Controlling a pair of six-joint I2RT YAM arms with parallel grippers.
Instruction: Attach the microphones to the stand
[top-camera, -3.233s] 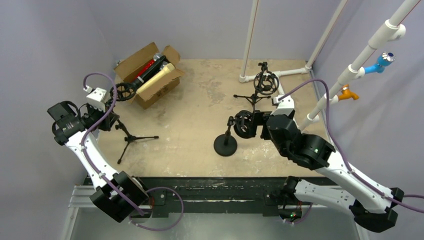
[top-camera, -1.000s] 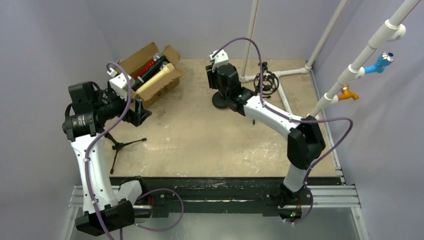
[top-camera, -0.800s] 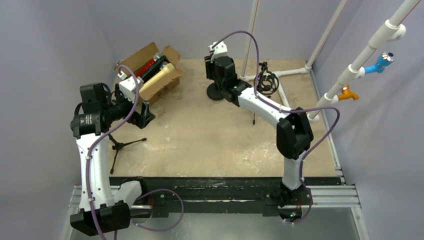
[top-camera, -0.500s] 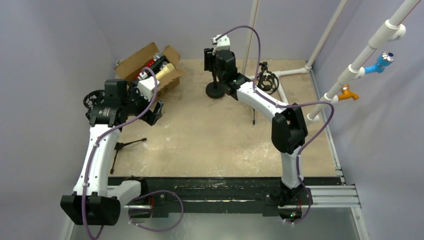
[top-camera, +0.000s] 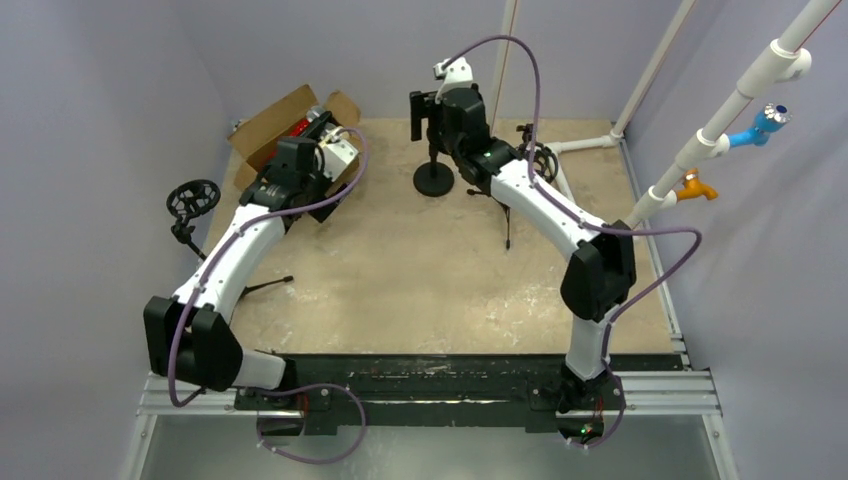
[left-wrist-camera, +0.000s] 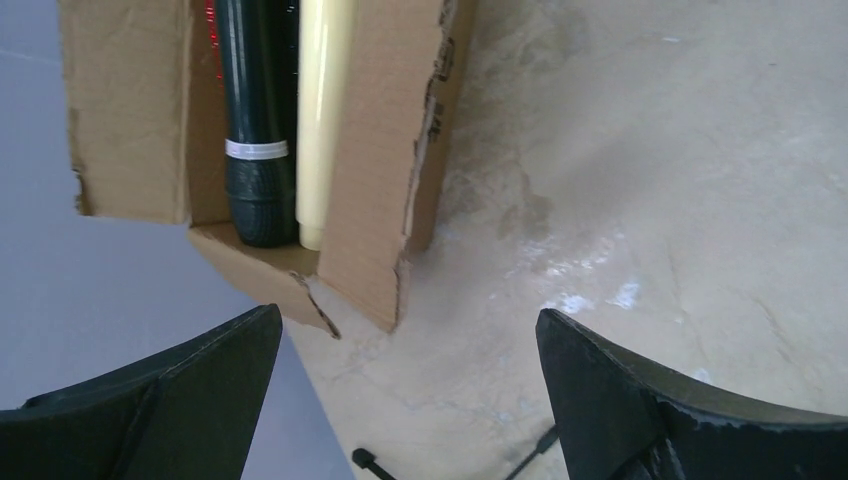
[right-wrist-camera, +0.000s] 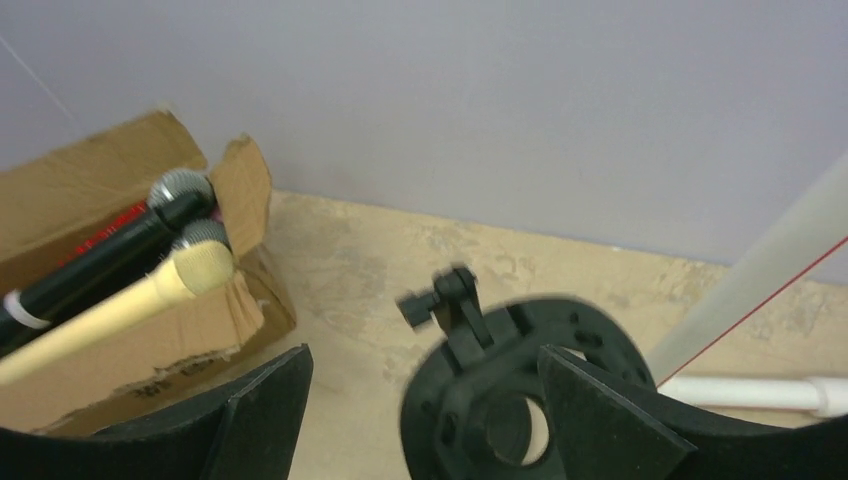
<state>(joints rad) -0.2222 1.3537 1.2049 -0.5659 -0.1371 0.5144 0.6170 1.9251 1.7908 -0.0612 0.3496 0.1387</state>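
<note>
No microphone is on a stand yet, so by my reading the task is at its very start. The black microphone (left-wrist-camera: 255, 120), the cream microphone (left-wrist-camera: 322, 100) and a red one (top-camera: 297, 128) all lie side by side in the cardboard box (top-camera: 265, 130), at about 10 o'clock on the bench (top-camera: 420, 270).

The left pincer (left-wrist-camera: 407, 315) hovers over the near end of the box with its jaws wide apart, holding nothing.

The right pincer (right-wrist-camera: 425, 350) is also spread apart, at the ring holder (right-wrist-camera: 520, 400) of the round-base stand (top-camera: 434, 180) near 12 o'clock. I cannot tell whether it touches the ring.

A tripod stand (top-camera: 193, 197) at 9 o'clock and another stand (top-camera: 540, 160) at 1 o'clock carry nothing. Every pick and every fitting is left to do.
</note>
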